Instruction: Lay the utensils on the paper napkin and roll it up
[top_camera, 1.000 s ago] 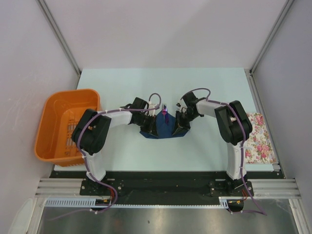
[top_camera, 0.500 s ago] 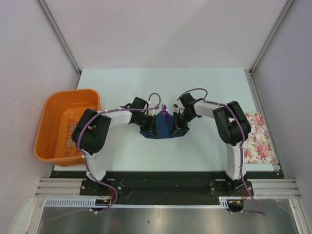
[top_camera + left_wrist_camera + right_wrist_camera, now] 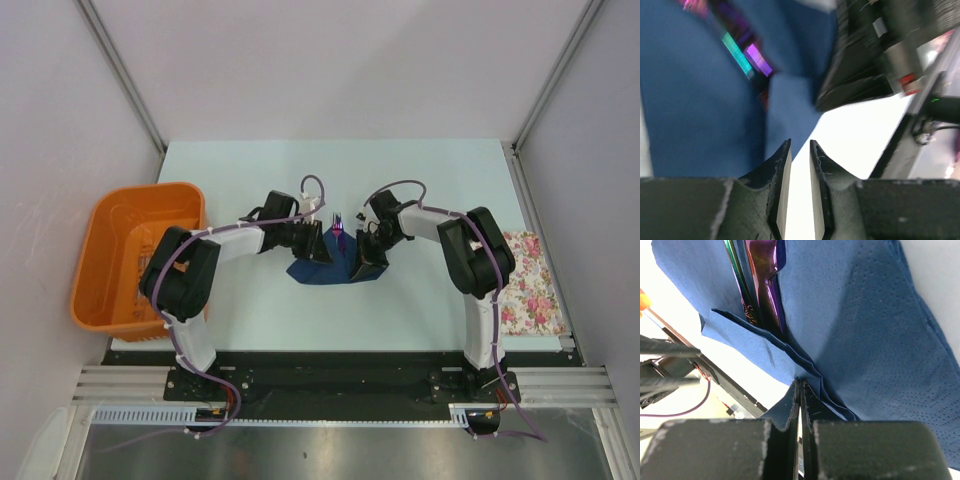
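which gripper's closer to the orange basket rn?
Left. The left gripper sits at the napkin's left edge, with the orange basket further out on that side at the table edge. The right gripper pinches the napkin's right side, farther from the basket.

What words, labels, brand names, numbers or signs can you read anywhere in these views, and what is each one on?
No text can be read in any view.
Purple utensils: faint marks low on one handle, too small to read.
Red patch on black hardware, left wrist view: blurred, unreadable.
Paper napkin, orange basket, floral cloth: no lettering visible.
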`<state>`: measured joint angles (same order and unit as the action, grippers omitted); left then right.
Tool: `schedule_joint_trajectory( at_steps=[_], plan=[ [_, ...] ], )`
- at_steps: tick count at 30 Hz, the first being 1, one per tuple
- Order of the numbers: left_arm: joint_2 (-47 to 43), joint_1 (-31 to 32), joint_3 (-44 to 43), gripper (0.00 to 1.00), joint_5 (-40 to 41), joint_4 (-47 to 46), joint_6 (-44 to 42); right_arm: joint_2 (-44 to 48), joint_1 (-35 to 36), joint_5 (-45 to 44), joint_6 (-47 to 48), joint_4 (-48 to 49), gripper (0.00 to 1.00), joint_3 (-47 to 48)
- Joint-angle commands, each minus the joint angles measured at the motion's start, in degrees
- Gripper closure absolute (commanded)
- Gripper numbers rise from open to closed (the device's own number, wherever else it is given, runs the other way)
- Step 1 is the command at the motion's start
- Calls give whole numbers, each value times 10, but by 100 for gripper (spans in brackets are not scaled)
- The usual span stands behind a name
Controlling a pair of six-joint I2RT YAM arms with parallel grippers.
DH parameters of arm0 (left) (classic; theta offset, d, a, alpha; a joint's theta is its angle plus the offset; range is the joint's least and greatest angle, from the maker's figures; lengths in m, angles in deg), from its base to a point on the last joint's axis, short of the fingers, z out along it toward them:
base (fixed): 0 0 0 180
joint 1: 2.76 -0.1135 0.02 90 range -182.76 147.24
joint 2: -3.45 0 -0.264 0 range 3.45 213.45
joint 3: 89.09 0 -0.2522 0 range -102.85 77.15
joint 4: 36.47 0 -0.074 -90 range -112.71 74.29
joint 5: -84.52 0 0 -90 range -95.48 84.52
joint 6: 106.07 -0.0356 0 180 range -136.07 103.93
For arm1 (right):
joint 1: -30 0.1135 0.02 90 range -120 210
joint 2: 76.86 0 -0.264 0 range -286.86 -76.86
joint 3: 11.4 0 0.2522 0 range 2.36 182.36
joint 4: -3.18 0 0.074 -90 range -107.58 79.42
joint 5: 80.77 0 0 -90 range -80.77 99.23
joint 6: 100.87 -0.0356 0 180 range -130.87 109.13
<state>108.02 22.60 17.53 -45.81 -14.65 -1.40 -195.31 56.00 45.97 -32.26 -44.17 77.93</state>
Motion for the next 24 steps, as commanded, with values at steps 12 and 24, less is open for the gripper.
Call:
schedule_joint_trajectory(
  at_steps=[12, 24],
  plan=[
    [71, -1, 13, 75, -68, -217, 160, -21, -18, -32, 9, -6, 99, 15],
    [117, -9, 7, 78, -64, -232, 180, -10, -17, -22, 13, -14, 98, 25]
  ],
)
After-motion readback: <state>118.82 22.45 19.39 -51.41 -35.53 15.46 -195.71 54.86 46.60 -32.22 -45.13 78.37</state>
